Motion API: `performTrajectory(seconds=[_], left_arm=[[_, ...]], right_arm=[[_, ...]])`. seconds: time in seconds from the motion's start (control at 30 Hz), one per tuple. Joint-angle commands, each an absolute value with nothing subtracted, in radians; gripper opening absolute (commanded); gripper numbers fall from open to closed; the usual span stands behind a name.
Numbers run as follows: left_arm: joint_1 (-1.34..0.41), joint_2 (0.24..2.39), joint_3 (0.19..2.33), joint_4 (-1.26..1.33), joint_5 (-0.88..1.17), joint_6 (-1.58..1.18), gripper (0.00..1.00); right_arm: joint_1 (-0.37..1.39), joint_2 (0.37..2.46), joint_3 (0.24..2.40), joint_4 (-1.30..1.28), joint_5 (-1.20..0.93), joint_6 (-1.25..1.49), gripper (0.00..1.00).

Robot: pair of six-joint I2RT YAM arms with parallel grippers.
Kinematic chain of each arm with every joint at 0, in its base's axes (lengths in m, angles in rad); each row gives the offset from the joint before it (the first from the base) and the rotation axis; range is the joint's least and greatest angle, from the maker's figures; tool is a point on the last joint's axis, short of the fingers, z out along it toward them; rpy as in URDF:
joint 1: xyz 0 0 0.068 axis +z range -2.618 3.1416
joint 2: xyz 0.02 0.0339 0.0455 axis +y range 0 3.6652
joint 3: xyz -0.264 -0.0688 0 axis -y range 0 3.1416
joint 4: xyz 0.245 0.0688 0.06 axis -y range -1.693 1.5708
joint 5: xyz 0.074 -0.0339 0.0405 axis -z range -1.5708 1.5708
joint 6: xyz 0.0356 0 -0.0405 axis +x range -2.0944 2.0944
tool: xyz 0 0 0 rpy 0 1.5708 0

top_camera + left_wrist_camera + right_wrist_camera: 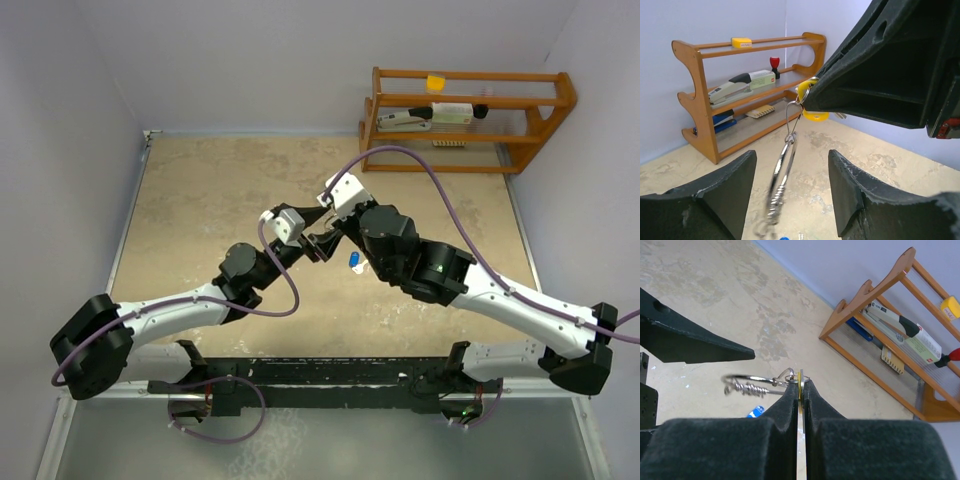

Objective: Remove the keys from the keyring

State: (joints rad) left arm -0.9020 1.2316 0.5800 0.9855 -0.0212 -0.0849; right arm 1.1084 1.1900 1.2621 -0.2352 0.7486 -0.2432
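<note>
Clamping hard, your right gripper [799,386] has its jaws pinched flat on the yellow-headed key [814,116], no gap showing. The keyring [780,175] dangles off that key by a small wire loop, in the air above the table [200,200]. Your left gripper [792,156] is spread wide with the ring hanging between its fingers, gripping nothing. The blue-headed key [354,261] lies loose on the table just below both grippers. The wooden rack [540,110] stands at the far right.
</note>
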Motion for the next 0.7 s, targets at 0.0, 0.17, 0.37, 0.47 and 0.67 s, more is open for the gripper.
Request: performTrajectory(seconds=[0.0,0.17,0.37,0.47,0.67], left_arm=[[-0.911,1.233,0.577,1.075,-0.029,-0.027,0.58],[-0.911,1.235,0.561,1.121,-0.053,-0.010,0.58],[-0.913,1.267,0.559,1.178,-0.065,-0.007,0.59],[-0.912,1.283,0.565,1.199,-0.048,-0.014,0.59],[-0.915,1.302,0.574,1.235,-0.064,-0.016,0.59]], right_arm=[[1.116,1.142,1.272,-0.184,0.731,-0.236,0.00],[1.116,1.141,1.269,-0.183,0.724,-0.232,0.00],[1.116,1.144,1.266,-0.181,0.723,-0.230,0.00],[1.117,1.144,1.265,-0.181,0.727,-0.231,0.00],[1.117,1.143,1.261,-0.180,0.724,-0.229,0.00]])
